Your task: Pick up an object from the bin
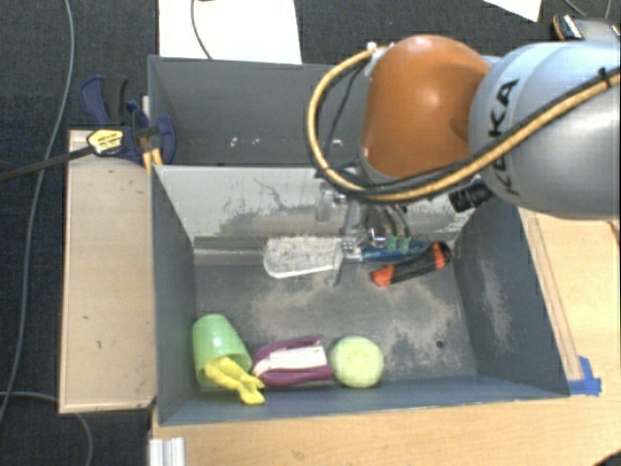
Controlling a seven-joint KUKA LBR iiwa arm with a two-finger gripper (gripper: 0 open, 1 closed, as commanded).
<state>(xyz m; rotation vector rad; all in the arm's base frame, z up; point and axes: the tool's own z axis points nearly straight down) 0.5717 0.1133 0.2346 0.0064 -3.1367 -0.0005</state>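
camera view puts my tool [355,246] low near the back of the bin [243,115]; i cannot tell how wide it stands or whether it has hold of anything. a pale speckled oblong [301,256] lies against it toward the view's left, long axis across the bin. a black-and-orange tool handle sits just beside it on the other side.
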